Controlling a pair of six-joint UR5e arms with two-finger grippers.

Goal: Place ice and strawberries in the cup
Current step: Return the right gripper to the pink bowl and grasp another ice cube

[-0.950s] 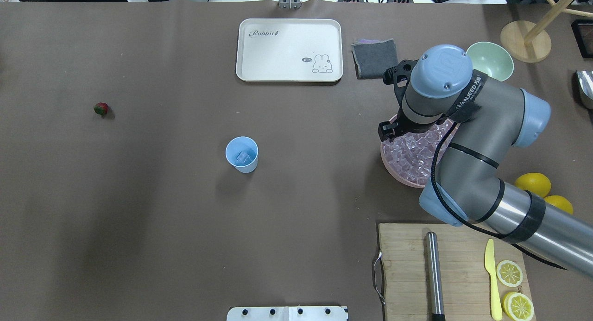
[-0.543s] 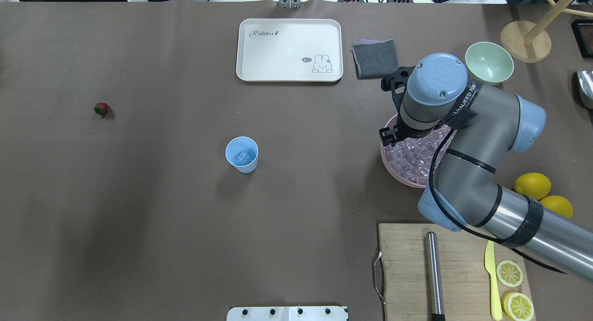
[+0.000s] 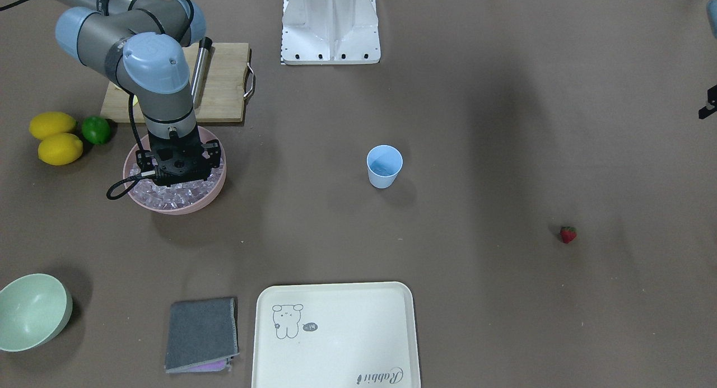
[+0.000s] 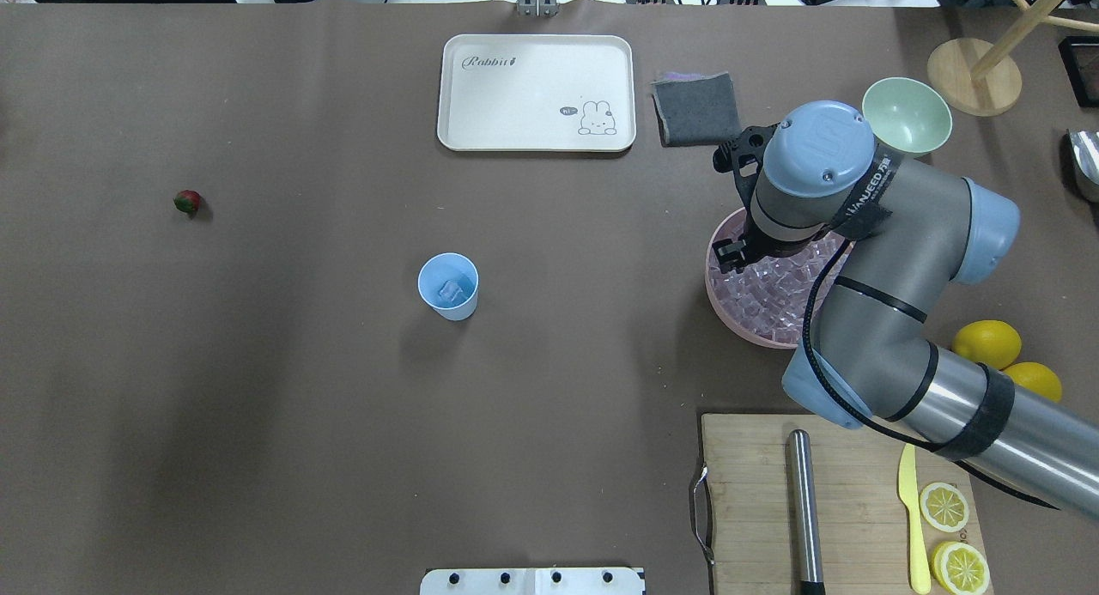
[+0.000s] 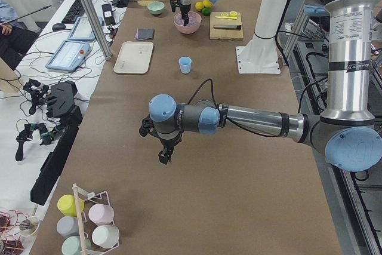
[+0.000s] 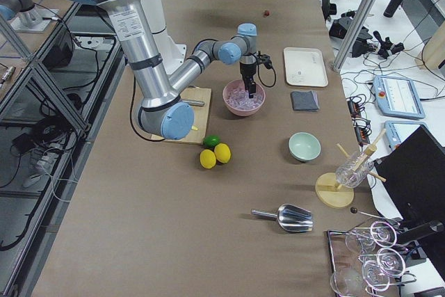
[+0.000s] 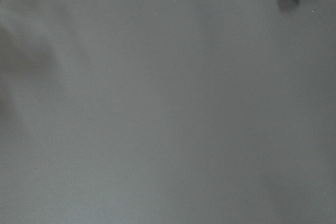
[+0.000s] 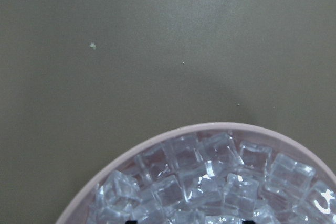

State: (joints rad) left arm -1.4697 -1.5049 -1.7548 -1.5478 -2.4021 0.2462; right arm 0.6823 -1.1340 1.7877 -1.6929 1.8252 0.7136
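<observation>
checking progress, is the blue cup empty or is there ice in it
Not empty: the cup stands upright with a clear ice cube showing inside it in the overhead view. The strawberry lies well outside it.

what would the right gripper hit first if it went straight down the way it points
Most likely the ice in the pink bowl, right under the right gripper; the gap is unclear.

One cup (image 4: 447, 286) holds one visible ice cube (image 4: 448, 293), and one strawberry (image 4: 187, 202) lies well apart on the cup's robot-left side. On the cup's other side are one pink bowl (image 3: 175, 210) of ice (image 8: 199, 177) (too many cubes to count), one pale green bowl (image 4: 907, 114), two lemons (image 3: 52, 125) (image 3: 60, 148), one lime (image 3: 96, 129), two lemon halves (image 4: 944, 506) (image 4: 960, 567), one cutting board (image 4: 747, 509), one yellow knife (image 4: 912, 518) and one metal rod (image 4: 804, 509). Beyond the cup lie one tray (image 4: 515, 97) and one grey cloth (image 4: 695, 107).
</observation>
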